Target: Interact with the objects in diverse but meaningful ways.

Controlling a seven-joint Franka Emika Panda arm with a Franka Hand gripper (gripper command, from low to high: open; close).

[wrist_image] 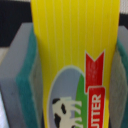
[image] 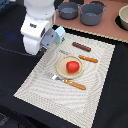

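Note:
In the wrist view a yellow butter box (wrist_image: 75, 55) fills the frame, clamped between my gripper's grey and teal pads (wrist_image: 25, 75). In the exterior view my gripper (image: 51, 39) hangs over the far left corner of the striped mat; the box itself is hidden by the hand there. A pale blue-white milk carton (image: 60, 34) shows right beside the fingers. A red tomato (image: 73, 66) lies on the tan plate (image: 62, 68). The brown sausage stick (image: 81, 47) lies on the mat further back. Two grey pots (image: 68, 10) (image: 93, 13) stand on the brown board behind.
A wooden-handled knife (image: 88, 59) lies behind the plate and a wooden-handled fork (image: 69, 82) in front of it. The beige striped mat (image: 45, 95) sits on a black table. A pale bowl (image: 123, 19) stands at the exterior view's right edge.

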